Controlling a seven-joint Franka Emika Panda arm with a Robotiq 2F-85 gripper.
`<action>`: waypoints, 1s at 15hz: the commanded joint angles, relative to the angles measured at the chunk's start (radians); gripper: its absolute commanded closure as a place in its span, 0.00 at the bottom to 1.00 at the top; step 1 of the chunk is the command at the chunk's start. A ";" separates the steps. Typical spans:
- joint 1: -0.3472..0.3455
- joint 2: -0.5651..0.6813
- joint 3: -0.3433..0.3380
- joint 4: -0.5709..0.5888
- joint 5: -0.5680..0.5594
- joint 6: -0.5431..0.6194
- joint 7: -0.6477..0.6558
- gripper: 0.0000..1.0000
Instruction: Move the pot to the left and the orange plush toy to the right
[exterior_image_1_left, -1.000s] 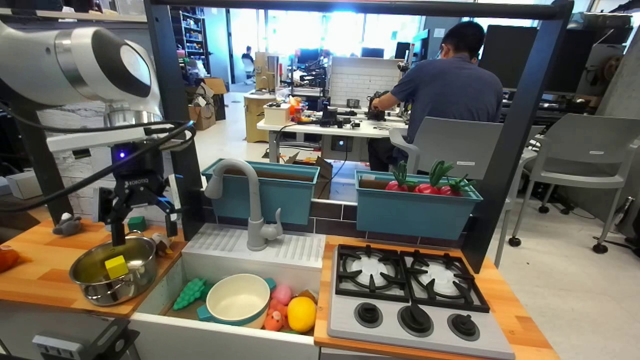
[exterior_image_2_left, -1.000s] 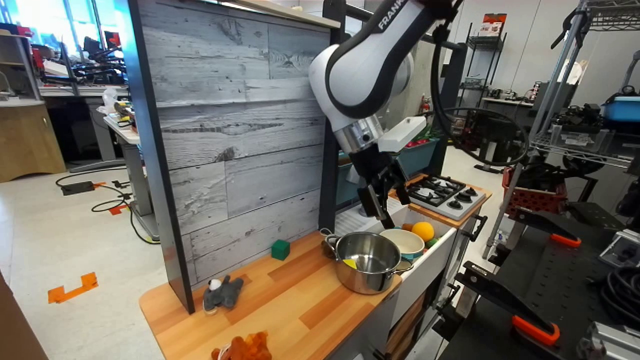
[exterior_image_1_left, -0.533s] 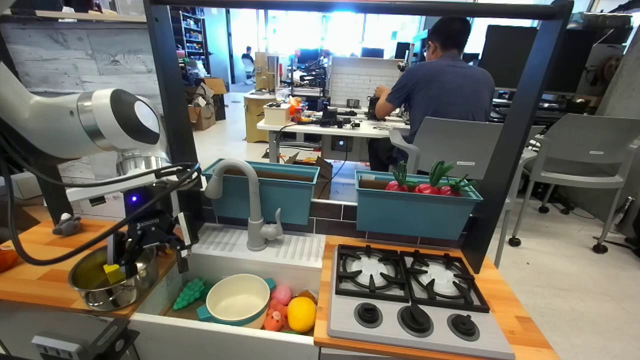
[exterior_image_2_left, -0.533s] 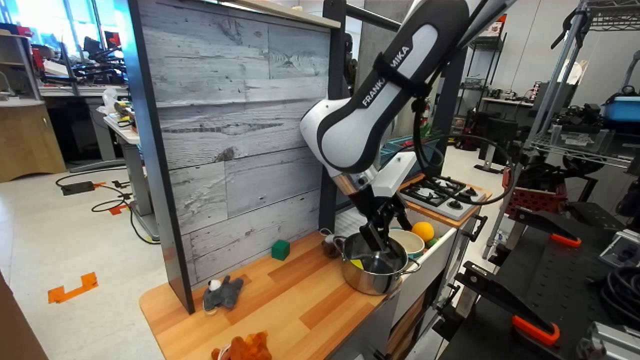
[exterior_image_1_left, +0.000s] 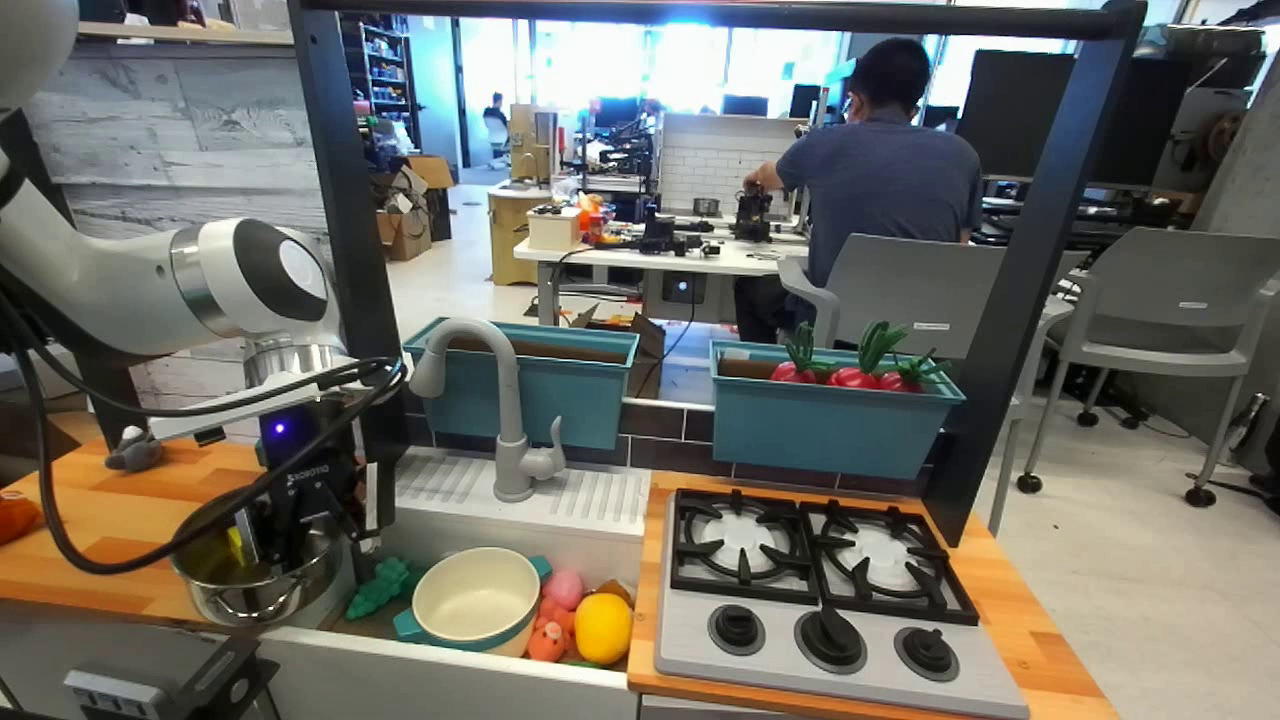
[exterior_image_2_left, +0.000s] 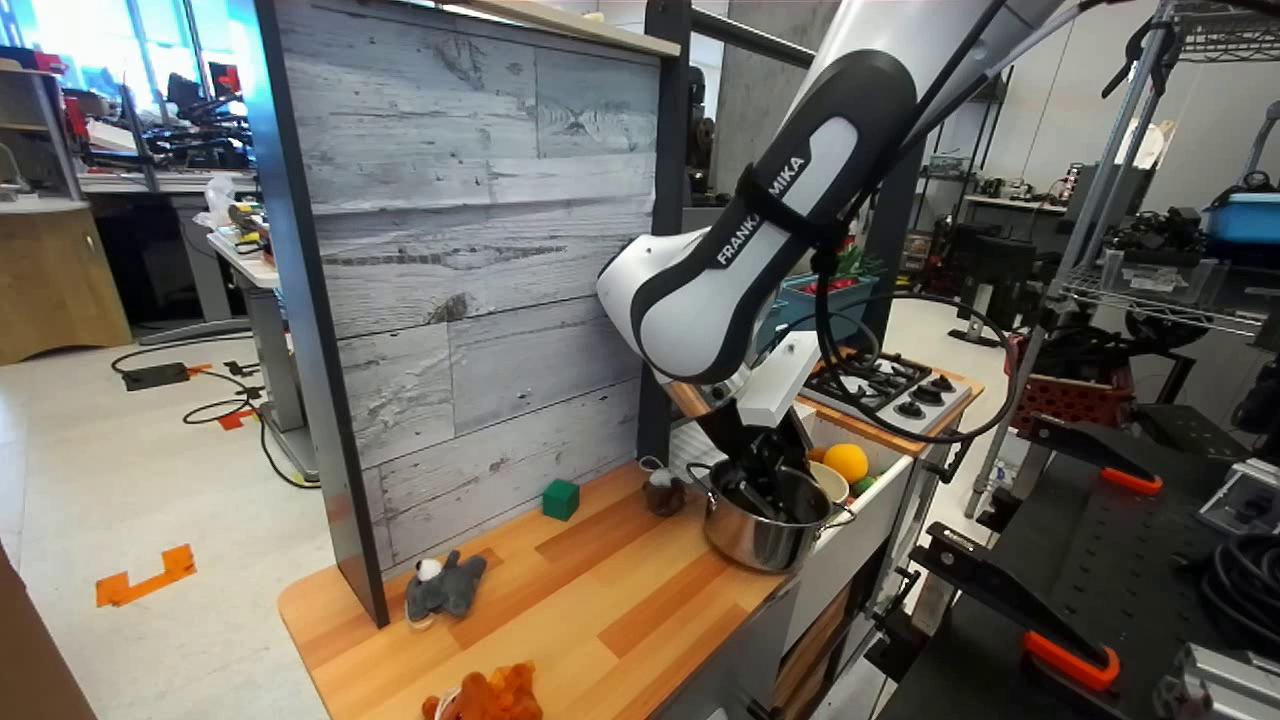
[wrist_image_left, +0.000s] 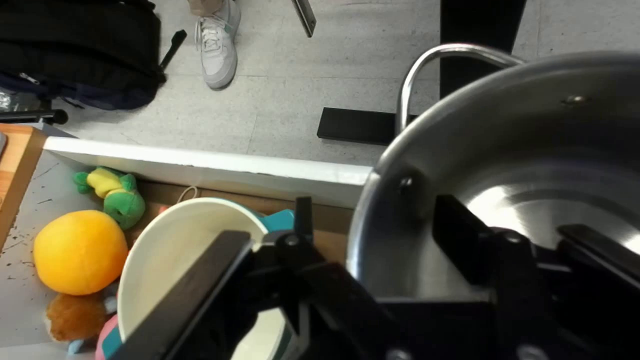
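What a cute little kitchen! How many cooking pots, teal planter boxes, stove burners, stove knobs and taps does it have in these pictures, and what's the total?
Cooking pots: 2 (silver pot, cream-and-teal pot)
Planter boxes: 2
Stove burners: 2
Stove knobs: 3
Tap: 1
Total: 10

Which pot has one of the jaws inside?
The silver pot: one jaw is within its rim, while the cream pot in the sink has none.

White-and-black arm (exterior_image_2_left: 690, 305), black hand (wrist_image_left: 376, 222)
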 joint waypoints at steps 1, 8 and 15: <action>0.013 0.029 0.002 0.072 -0.008 0.006 -0.007 0.66; 0.027 -0.086 0.005 -0.068 -0.021 0.107 0.027 0.97; 0.069 -0.320 0.014 -0.365 -0.034 0.350 0.074 0.98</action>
